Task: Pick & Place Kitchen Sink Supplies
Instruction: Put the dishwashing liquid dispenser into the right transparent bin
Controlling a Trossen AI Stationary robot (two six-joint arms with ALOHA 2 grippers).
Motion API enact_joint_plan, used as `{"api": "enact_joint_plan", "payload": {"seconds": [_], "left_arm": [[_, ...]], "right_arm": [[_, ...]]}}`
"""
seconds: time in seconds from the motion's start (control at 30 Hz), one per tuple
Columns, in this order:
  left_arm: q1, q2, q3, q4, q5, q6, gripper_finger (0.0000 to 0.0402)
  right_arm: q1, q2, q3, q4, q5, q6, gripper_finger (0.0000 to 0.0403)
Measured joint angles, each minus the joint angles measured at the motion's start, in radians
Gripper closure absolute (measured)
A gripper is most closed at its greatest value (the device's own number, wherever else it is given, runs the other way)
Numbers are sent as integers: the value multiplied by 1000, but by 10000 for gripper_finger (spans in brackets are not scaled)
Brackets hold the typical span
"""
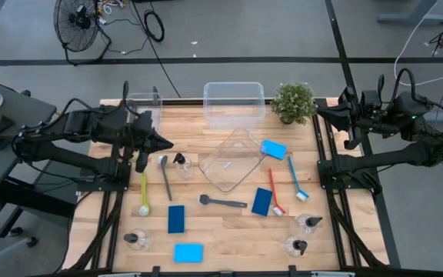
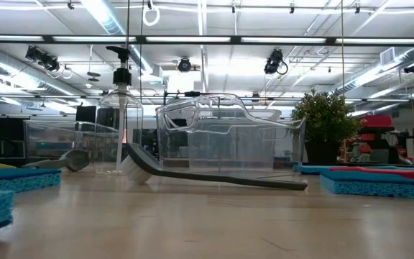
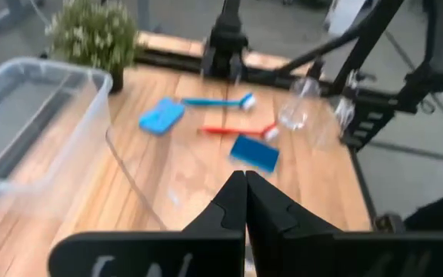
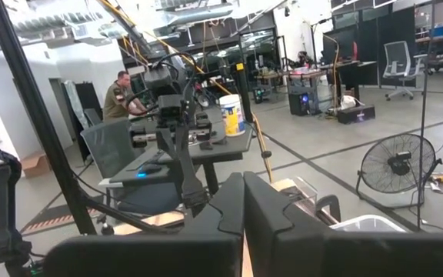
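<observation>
The supplies lie spread on the wooden table. Near its middle are a small pump bottle [image 1: 181, 164], a grey brush [image 1: 164, 175], a yellow-green brush [image 1: 144, 194] and a black brush [image 1: 223, 202]. A red brush [image 1: 274, 194], a blue brush [image 1: 297, 181], a light-blue sponge [image 1: 273, 148] and a dark-blue sponge [image 1: 262, 201] lie to the right. Other sponges and bottles sit near the front edge. My left gripper [image 1: 168, 144] hangs shut above the table's left part, tipped downward, with nothing in it [image 3: 244, 204]. My right gripper [image 1: 319, 114] waits shut and level above the far right edge.
A clear bin [image 1: 234, 104] stands at the far middle and a smaller one [image 1: 143, 108] at the far left. A clear tray [image 1: 233, 160] lies tilted at the centre. A potted plant [image 1: 293, 101] stands far right. A person [image 4: 121, 92] sits in the room beyond.
</observation>
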Motion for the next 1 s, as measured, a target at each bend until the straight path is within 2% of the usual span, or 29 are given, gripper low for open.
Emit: {"api": "enact_joint_plan", "payload": {"seconds": [0.27, 0.53, 0.77, 1.0], "left_arm": [[0, -1, 0, -172, -1, 3, 399], [0, -4, -8, -261, -9, 44, 399], [2, -78, -114, -299, -10, 25, 399], [2, -171, -267, -263, -15, -9, 399]], "right_arm": [[0, 0, 0, -8, -2, 3, 397], [0, 0, 0, -8, -1, 3, 397], [0, 9, 0, -7, 0, 2, 397], [0, 31, 0, -16, 0, -13, 396]]}}
